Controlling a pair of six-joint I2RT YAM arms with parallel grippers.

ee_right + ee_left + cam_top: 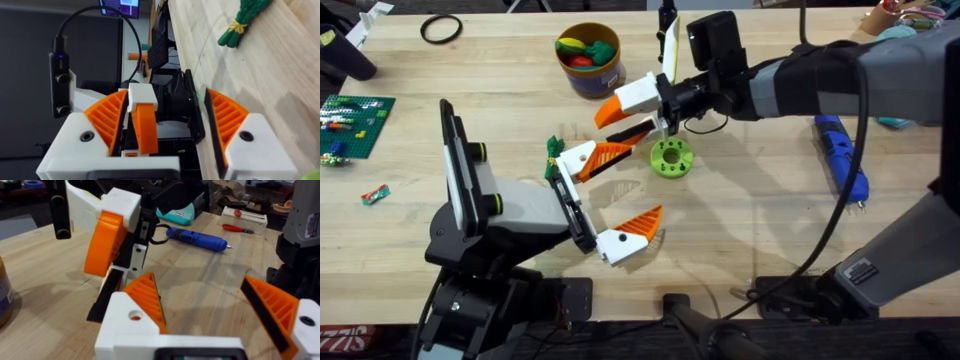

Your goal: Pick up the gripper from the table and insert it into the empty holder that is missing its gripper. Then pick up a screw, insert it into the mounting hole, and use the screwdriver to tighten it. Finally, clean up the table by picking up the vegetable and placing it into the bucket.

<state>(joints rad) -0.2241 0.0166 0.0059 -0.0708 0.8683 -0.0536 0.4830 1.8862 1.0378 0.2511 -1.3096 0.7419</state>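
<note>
Positions are given relative to the green perforated disc (670,158), which lies flat near the middle of the surface (770,200).

1. Far left of the disc: a green building plate (355,115) lies at the surface edge.
2. Left of the disc: the left end effector (647,180) is released. Its two white fingers with orange ribbed pads are spread wide and grasp nothing. One finger points toward the disc; the other lies on the disc's near side.
3. The vegetable (555,150), a green bundle, lies on the surface just beside the outer side of the left end effector's farther finger.
4. Beyond and left of the disc: the bucket (588,60) stands upright, holding yellow, red and green items.
5. Just beyond the disc: the right end effector has one white block with an orange finger. In the left wrist view, its other finger sits below that finger, with its orange part fitted.
6. The right end effector (166,91) is released, its pads well apart.
7. Well right of the disc: a blue screwdriver (842,155) lies on the surface.
</note>
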